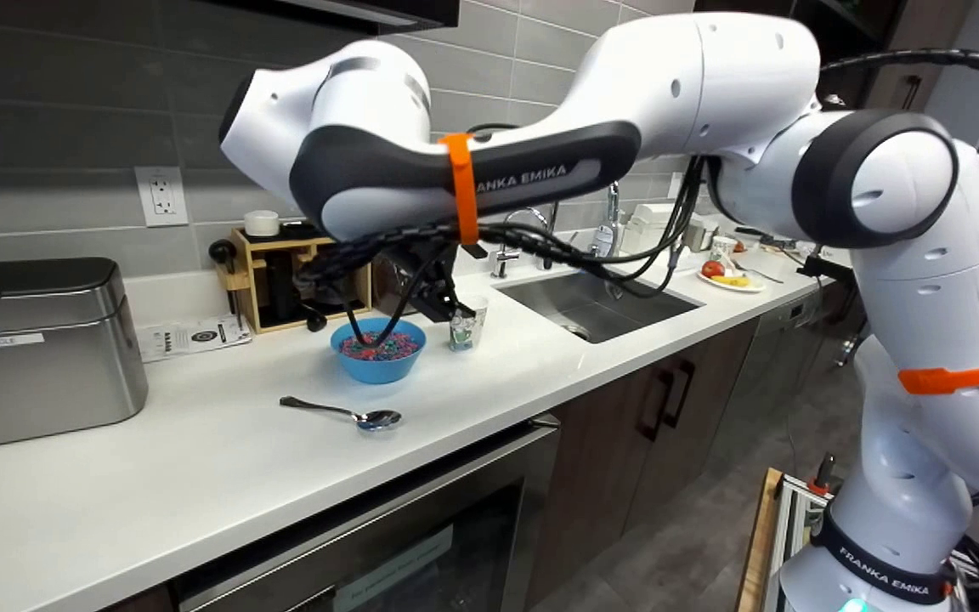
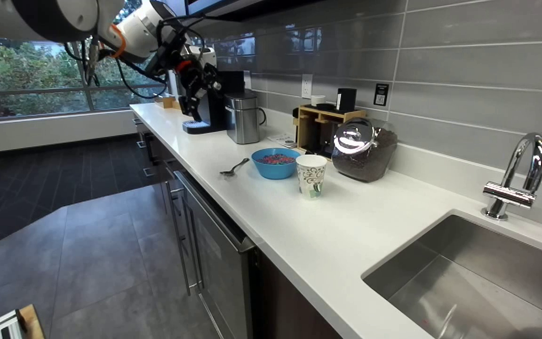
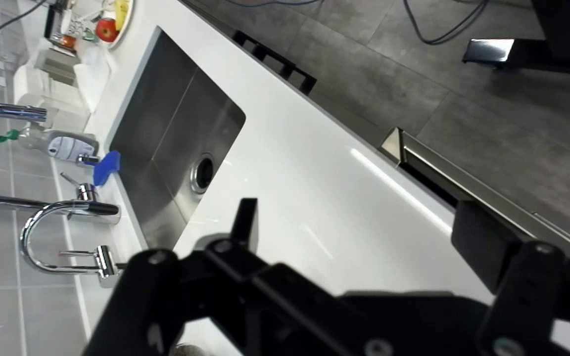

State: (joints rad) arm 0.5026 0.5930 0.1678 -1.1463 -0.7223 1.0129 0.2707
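Zero grip yet: hangs clear of the bench (image 2: 261, 202) with jaws parted wide, touching neither bowl (image 2: 274, 172), cup (image 2: 311, 176) nor spoon (image 1: 362, 416).

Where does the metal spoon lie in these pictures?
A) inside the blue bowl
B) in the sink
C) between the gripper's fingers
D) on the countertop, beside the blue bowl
D: in both exterior views the metal spoon lies on the white countertop, beside the blue bowl and outside its rim.
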